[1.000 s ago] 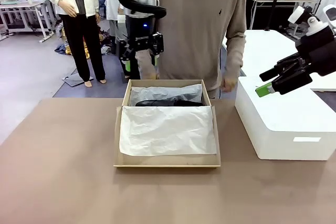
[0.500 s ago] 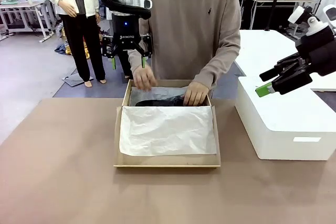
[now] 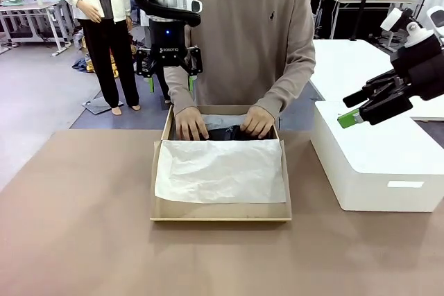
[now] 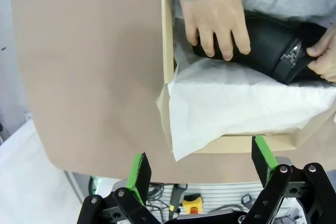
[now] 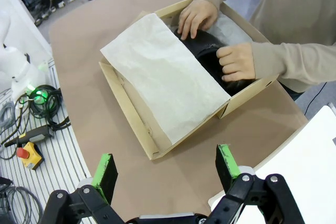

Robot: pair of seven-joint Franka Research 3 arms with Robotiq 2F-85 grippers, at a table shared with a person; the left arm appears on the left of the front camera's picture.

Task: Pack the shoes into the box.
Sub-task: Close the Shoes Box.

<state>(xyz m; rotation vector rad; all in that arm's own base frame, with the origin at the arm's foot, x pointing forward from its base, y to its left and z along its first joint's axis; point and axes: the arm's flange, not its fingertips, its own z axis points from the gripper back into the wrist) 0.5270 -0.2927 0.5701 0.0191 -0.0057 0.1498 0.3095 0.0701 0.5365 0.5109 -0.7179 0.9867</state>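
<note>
One tan cardboard shoebox (image 3: 220, 211) sits open at the middle of the brown table (image 3: 83, 227), and one sheet of crinkled white tissue paper (image 3: 220, 171) covers its near two-thirds. At the far end lies a glossy black leather shoe (image 4: 268, 45) with a small metal buckle (image 4: 292, 52) on its side; whether a second shoe lies next to it cannot be told. The person's two hands are on it – one hand (image 3: 189, 124) flat over one end, the other hand (image 3: 258, 121) gripping the opposite end. The left gripper (image 3: 170, 84) hangs high above the box's near left part, just beside the person's sleeve, its two green-padded fingers spread wide and empty. The right gripper (image 3: 350, 109) hovers over one white plastic box (image 3: 374, 164) to the right of the shoebox – fingers likewise wide apart, holding nothing.
</note>
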